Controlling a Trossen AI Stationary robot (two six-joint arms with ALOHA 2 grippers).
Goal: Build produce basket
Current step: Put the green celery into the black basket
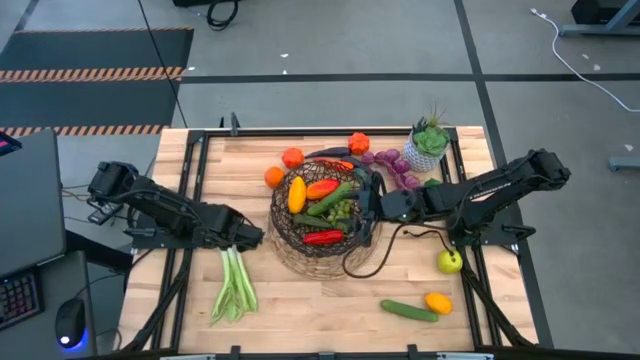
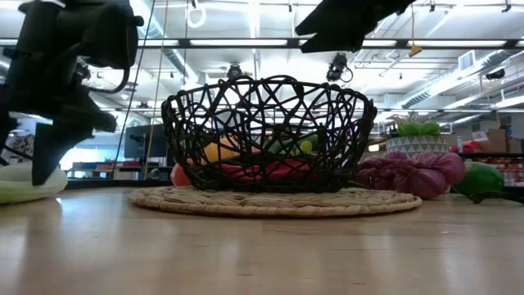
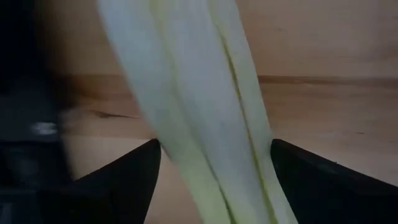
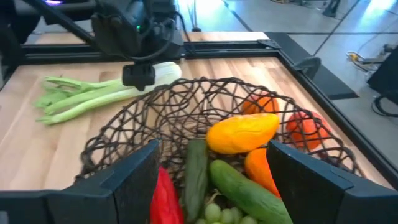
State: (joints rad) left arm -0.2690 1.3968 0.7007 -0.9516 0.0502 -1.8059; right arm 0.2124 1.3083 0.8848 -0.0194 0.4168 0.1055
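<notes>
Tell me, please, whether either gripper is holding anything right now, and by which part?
The left gripper straddles the green leek at its pale end, fingers apart; no grip yet. The right gripper is open over the basket, empty.

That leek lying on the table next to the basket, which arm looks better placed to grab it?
The left. Its gripper sits at the white end of the leek, open fingers either side. The right gripper hovers open over the basket.
</notes>
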